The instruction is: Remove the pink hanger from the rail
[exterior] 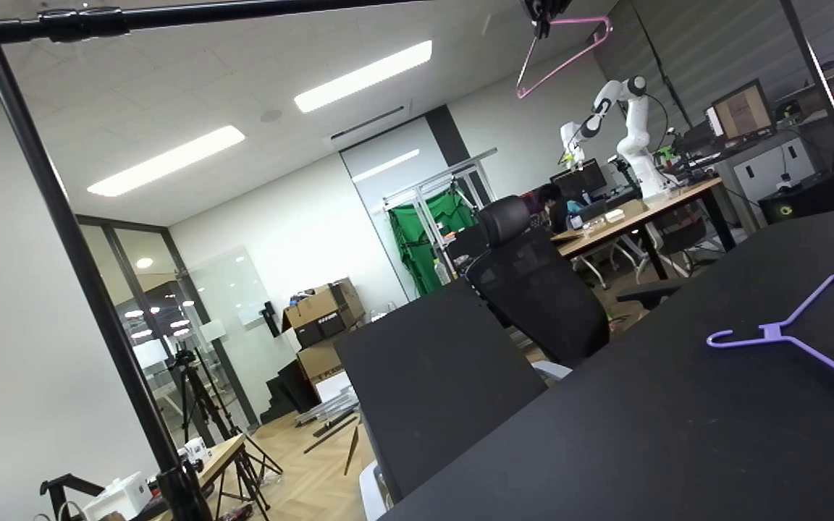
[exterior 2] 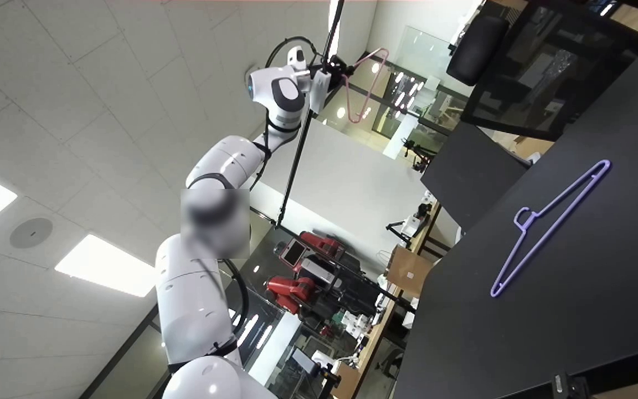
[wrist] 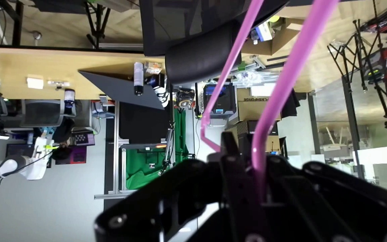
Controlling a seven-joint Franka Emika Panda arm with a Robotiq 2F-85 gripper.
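Removing pink hanger (wrist: 290,69) from rail (exterior: 192,13), presumably; hand (exterior 2: 349,71) grips it, hook not visible. Confirm hook clears rail before pulling away; move slowly, limit swing.

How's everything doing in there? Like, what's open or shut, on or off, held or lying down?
The rail: joined to the upright pole.
The gripper: closed on the pink hanger.
The pink hanger: held up high; can't tell whether its hook is off the rail.
The purple hanger: lying on the black table.
The ceiling lights: on.
A computer screen: lit.
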